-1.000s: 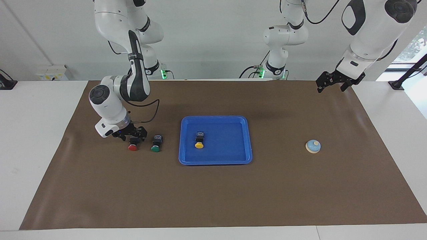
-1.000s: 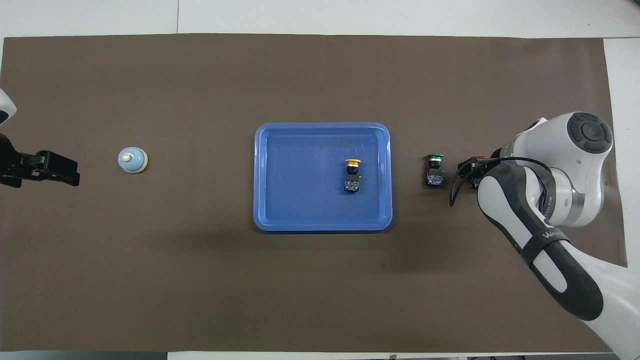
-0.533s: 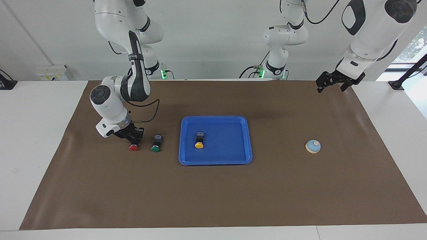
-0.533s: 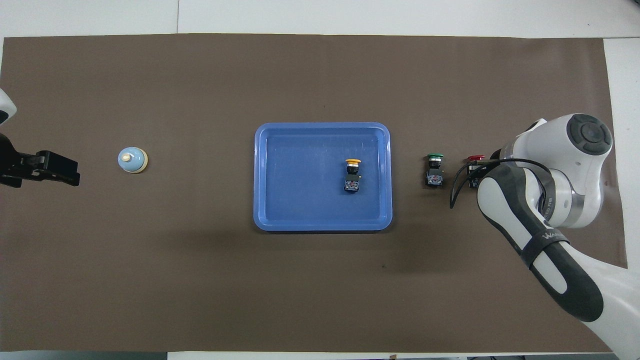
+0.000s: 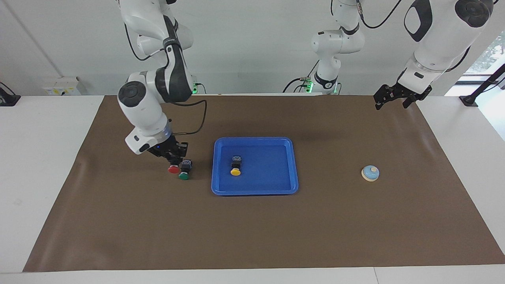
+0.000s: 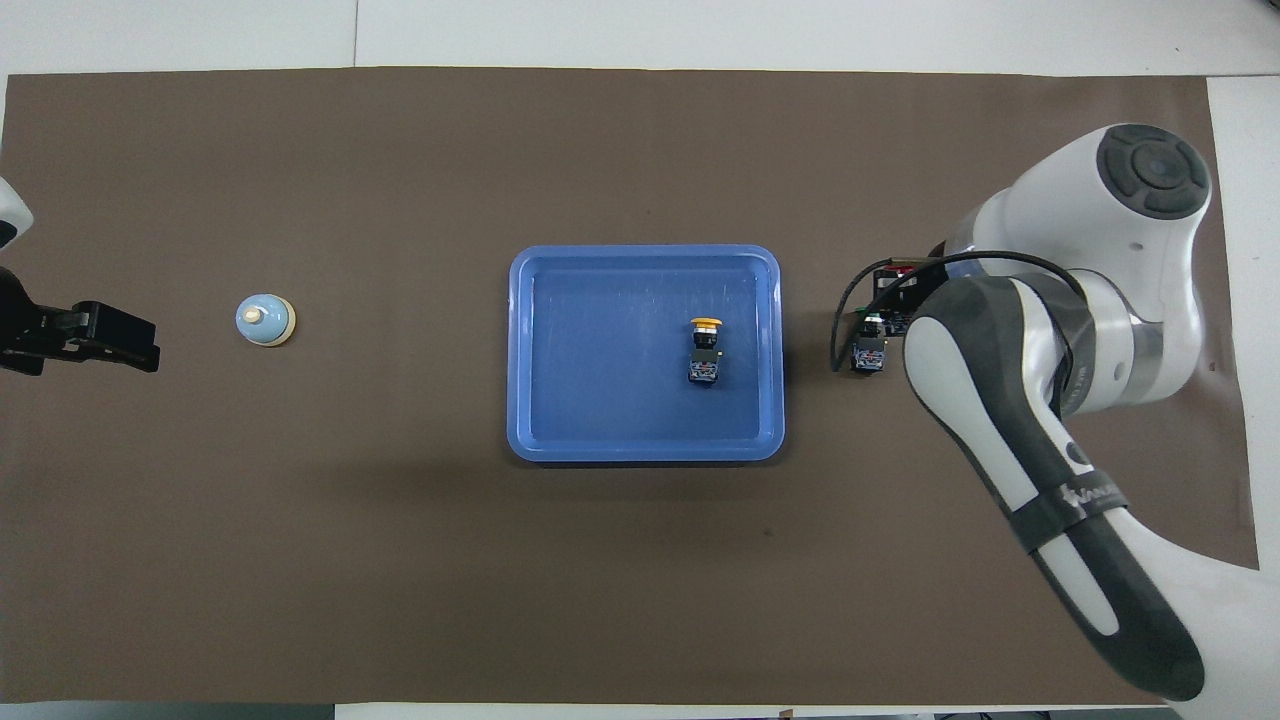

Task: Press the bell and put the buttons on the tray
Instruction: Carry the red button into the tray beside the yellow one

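Right arm: white jointed arm, bent at the elbow, wrist angled down over the brown mat toward its own end of the table.
Right gripper (image 5: 173, 160): black two-finger pincer closed on the black body of the red-capped push-button switch (image 5: 173, 169), lifted off the mat, cap pointing away from the robots, just beside and partly over the green-capped push-button switch (image 5: 184, 176).
Green button: lying on the mat between the lifted red button and the tray, cap pointing away from the robots.
Left arm: waiting, raised over the mat's edge at its own end of the table.
Left gripper (image 5: 392, 98): black pincer with fingers spread wide, holding nothing, well apart from the bell.
Tray: flat rectangular bright blue plastic tray (image 5: 290, 165) with rounded corners and a raised rim, at the middle of the mat.
Tray contents: one yellow-capped push-button switch (image 5: 236, 172) on its side, cap pointing away from the robots, lying in the half toward the right arm's end.
Bell: small round dome bell (image 5: 370, 172), light blue with a cream knob and cream base rim, alone on the mat toward the left arm's end.
Surface: brown mat (image 5: 252, 236) on a white table (image 5: 43, 157).
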